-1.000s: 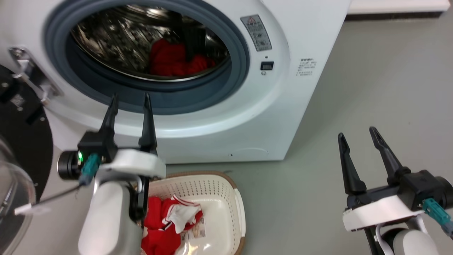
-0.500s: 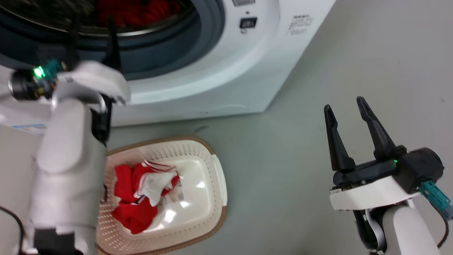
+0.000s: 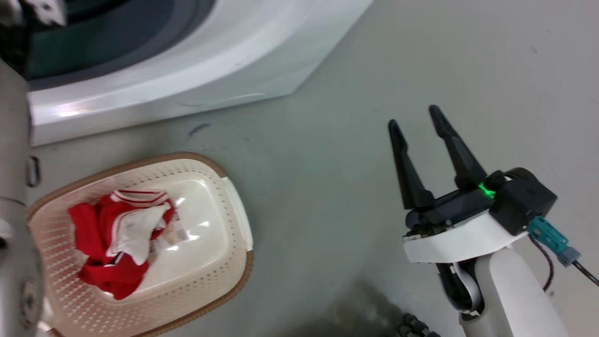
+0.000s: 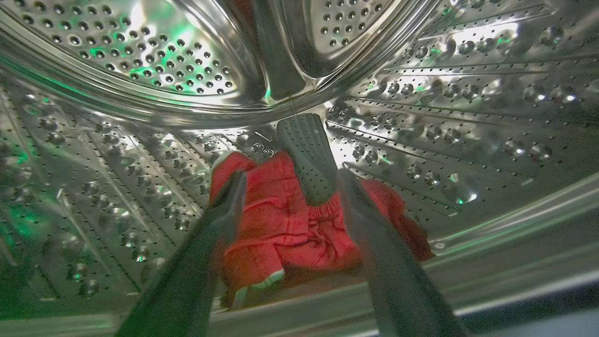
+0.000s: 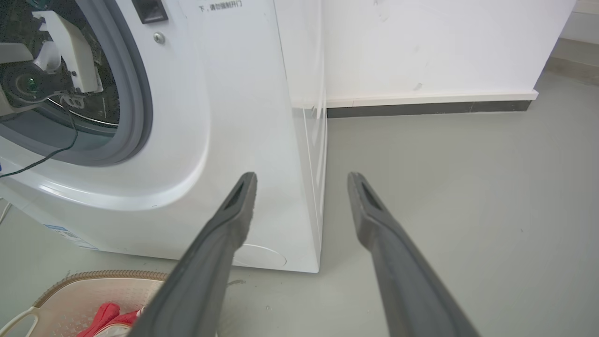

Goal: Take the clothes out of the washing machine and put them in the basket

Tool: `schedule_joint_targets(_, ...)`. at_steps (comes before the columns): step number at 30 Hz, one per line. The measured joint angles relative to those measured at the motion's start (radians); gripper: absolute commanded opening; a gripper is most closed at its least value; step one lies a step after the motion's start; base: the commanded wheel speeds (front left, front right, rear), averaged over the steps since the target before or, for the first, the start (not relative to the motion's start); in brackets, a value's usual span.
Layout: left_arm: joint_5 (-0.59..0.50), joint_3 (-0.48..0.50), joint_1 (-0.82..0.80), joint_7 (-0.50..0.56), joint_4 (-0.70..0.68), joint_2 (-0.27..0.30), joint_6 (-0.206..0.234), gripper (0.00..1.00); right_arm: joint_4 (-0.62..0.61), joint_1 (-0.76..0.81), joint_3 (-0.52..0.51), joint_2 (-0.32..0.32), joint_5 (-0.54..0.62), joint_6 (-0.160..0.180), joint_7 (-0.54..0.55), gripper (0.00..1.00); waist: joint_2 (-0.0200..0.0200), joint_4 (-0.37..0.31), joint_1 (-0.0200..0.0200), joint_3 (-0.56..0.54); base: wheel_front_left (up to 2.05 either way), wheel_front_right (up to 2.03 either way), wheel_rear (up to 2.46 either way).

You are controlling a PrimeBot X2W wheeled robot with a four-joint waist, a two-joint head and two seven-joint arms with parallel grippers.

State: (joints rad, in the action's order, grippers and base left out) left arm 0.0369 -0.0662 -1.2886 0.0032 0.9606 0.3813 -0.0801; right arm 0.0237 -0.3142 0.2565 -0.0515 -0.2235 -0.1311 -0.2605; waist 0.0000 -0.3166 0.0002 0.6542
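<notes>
Head view: the right gripper is hovering at the right, fingers spread wide and empty. At the near left, the basket is holding red clothes before the washing machine.

Left wrist view: the left gripper is gaping wide inside the drum, framing a red garment.

Right wrist view: the spread fingers are facing the machine's right corner.

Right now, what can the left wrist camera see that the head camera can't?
Left wrist view: the inside of the shiny steel drum, where a red garment lies against a grey ribbed paddle, with the open left gripper pointing at it. Head view: the basket on the floor, holding red and white clothes, and the open right gripper holding nothing. Both: a part of the washing machine and some red clothing.
</notes>
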Motion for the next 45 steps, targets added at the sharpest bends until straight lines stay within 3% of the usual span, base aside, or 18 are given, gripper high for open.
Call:
schedule_joint_targets(16,-0.015,-0.057,-0.300,0.563,0.157,0.140,-0.039,1.00,-0.036,-0.027,0.078,0.000,-0.094,0.000,-0.003,1.00,0.0000,-0.136,0.0000,0.145,0.00,0.00,0.00)
schedule_joint_targets(22,-0.008,-0.057,-0.344,0.723,0.161,0.166,-0.020,1.00,-0.049,-0.028,0.108,0.000,-0.116,0.000,-0.003,1.00,0.0000,-0.176,-0.0001,0.179,0.00,0.00,0.00)
schedule_joint_targets(24,0.000,-0.053,-0.350,0.795,0.147,0.174,0.007,1.00,-0.049,-0.026,0.119,0.000,-0.124,0.000,-0.003,1.00,0.0000,-0.188,-0.0001,0.188,0.00,0.00,0.00)
schedule_joint_targets(25,0.003,-0.053,-0.348,0.806,0.140,0.176,0.013,0.64,-0.049,-0.026,0.122,0.000,-0.128,0.000,-0.003,1.00,0.0000,-0.190,-0.0001,0.188,0.00,0.00,0.00)
schedule_joint_targets(26,0.003,-0.053,-0.342,0.812,0.130,0.177,0.018,0.35,-0.049,-0.026,0.125,0.000,-0.131,0.000,-0.003,1.00,0.0000,-0.191,-0.0001,0.187,0.00,0.00,0.00)
schedule_joint_targets(27,0.002,-0.054,-0.334,0.814,0.118,0.179,0.021,0.00,-0.049,-0.026,0.127,0.000,-0.133,0.000,-0.003,1.00,0.0000,-0.192,-0.0001,0.186,0.00,0.00,0.00)
schedule_joint_targets(32,0.002,-0.059,-0.280,0.788,0.039,0.195,0.048,0.00,-0.048,-0.024,0.131,0.000,-0.137,0.000,-0.003,1.00,0.0000,-0.192,-0.0001,0.174,0.00,0.00,0.00)
schedule_joint_targets(37,-0.006,-0.066,-0.220,0.695,-0.067,0.214,0.071,0.00,-0.044,-0.024,0.123,0.000,-0.137,0.000,-0.003,1.00,0.0000,-0.187,-0.0001,0.152,0.00,0.00,0.00)
schedule_joint_targets(45,0.031,-0.048,-0.054,0.411,-0.168,0.197,0.108,0.00,-0.008,-0.024,0.102,0.000,-0.116,0.000,-0.003,1.00,0.0000,-0.168,-0.0001,0.082,0.00,0.00,0.00)
